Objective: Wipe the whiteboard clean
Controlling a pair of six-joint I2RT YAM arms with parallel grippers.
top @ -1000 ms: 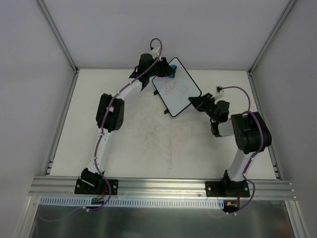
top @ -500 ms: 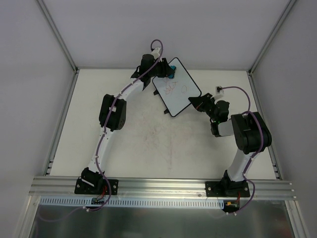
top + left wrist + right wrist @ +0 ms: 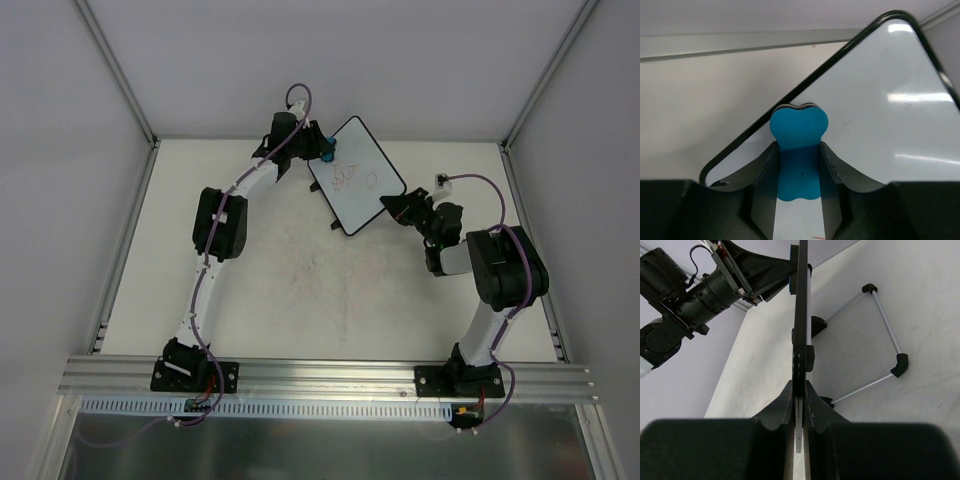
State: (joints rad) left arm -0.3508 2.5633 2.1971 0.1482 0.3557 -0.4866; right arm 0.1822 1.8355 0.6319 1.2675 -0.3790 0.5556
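The whiteboard (image 3: 357,175) is white with a thin black frame and bears faint red scribbles near its middle. My right gripper (image 3: 393,208) is shut on its near right edge; in the right wrist view the whiteboard (image 3: 801,315) shows edge-on between the jaws of my right gripper (image 3: 801,395). My left gripper (image 3: 322,150) is shut on a small blue eraser (image 3: 327,153) at the board's far left edge. In the left wrist view the blue eraser (image 3: 799,150) sits between the fingers of my left gripper (image 3: 799,172), pressed on the whiteboard (image 3: 880,115) next to its black frame.
A wire stand with black corner joints (image 3: 880,340) lies on the table behind the board. The cream table (image 3: 300,280) has faint red smears in the middle. Metal rails (image 3: 130,240) border the left, right and front sides.
My left gripper with the eraser has moved left across the board's far end, from near the top corner to the left edge. The right arm and board have not moved.
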